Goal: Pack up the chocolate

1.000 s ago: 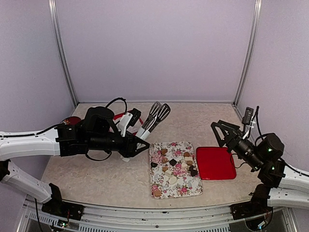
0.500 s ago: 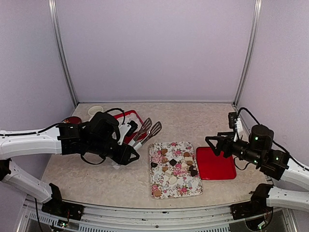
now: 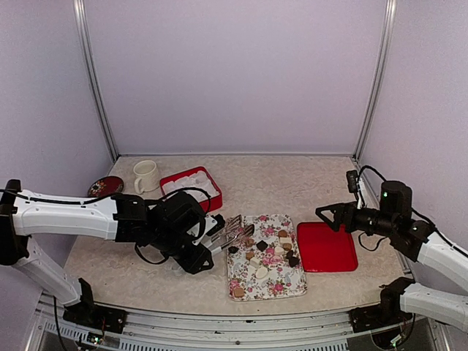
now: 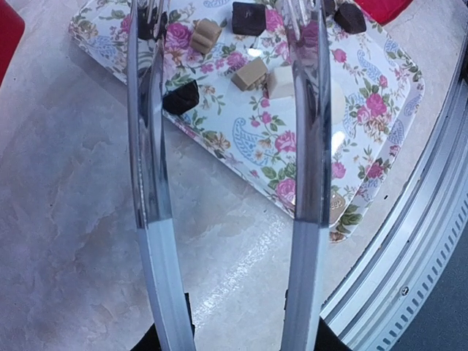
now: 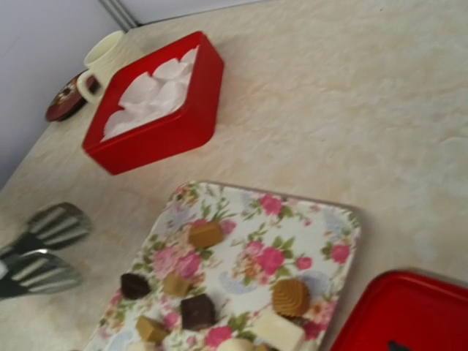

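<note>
The chocolate (image 3: 262,250) lies as several dark, tan and cream pieces on the floral tray (image 3: 281,287). My left gripper (image 3: 207,245) is shut on the white handles of metal tongs (image 3: 235,229). The tongs' slotted tips reach over the tray's left edge. In the left wrist view the two tong arms (image 4: 311,161) stand apart over the tray (image 4: 256,139) with chocolate (image 4: 248,73) between and beyond them, nothing pinched. My right gripper (image 3: 329,215) hangs open above the far left corner of the red lid (image 3: 327,248). Its fingers are outside the right wrist view, which shows chocolate (image 5: 292,296) on the tray (image 5: 322,219).
A red box (image 3: 213,197) with a white crinkled liner stands behind the tray, also in the right wrist view (image 5: 157,139). A cream mug (image 3: 146,175) and a dark round dish (image 3: 106,186) sit at the back left. The tong tips (image 5: 44,248) show left of the tray.
My left arm has swung the tongs from over the red box forward and down to the tray's left edge. My right arm has come down and turned toward the tray, its gripper over the lid's corner.
</note>
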Controlling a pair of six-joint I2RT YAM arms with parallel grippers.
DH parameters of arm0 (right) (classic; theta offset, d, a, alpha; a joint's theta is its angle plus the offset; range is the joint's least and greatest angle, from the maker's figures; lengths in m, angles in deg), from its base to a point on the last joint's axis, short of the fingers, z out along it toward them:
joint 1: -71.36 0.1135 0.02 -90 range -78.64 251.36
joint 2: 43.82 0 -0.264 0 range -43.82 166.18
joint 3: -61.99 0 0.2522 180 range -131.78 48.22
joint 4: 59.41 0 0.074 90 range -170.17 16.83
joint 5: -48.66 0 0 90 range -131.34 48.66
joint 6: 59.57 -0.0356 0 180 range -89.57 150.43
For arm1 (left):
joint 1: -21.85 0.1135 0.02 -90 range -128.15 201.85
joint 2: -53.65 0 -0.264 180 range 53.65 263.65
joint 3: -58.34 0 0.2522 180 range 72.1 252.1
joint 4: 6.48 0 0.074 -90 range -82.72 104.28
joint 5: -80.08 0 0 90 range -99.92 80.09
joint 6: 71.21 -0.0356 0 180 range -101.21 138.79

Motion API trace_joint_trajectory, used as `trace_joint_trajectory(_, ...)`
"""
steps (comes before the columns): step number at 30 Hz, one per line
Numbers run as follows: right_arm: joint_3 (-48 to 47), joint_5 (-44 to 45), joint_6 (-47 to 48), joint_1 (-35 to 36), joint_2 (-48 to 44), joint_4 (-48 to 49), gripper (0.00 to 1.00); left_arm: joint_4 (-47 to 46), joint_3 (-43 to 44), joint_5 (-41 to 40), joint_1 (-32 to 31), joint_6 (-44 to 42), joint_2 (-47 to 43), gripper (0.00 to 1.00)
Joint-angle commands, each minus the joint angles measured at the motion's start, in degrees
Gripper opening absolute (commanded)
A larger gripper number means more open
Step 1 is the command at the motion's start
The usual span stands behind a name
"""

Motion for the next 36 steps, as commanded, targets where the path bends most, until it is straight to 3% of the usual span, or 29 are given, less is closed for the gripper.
trace_joint_trajectory(1, 1.9, -6.8, 0.1, -2.3, 0.3, 2.3, 0.88, 0.9, 3.1, 0.8, -1.0, -2.4, 2.5, 0.41)
trace_joint_trajectory(21, 4.8, -9.7, 1.0, -4.9, -0.1, 4.2, 0.87, 10.4, 20.5, -0.3, -2.9, -7.2, 21.9, 0.40)
trace_joint_trajectory(36, 7.3, -12.0, 0.2, -6.0, -0.9, 7.0, 0.87, 13.9, 24.6, -1.8, -1.1, -5.7, 25.9, 0.41)
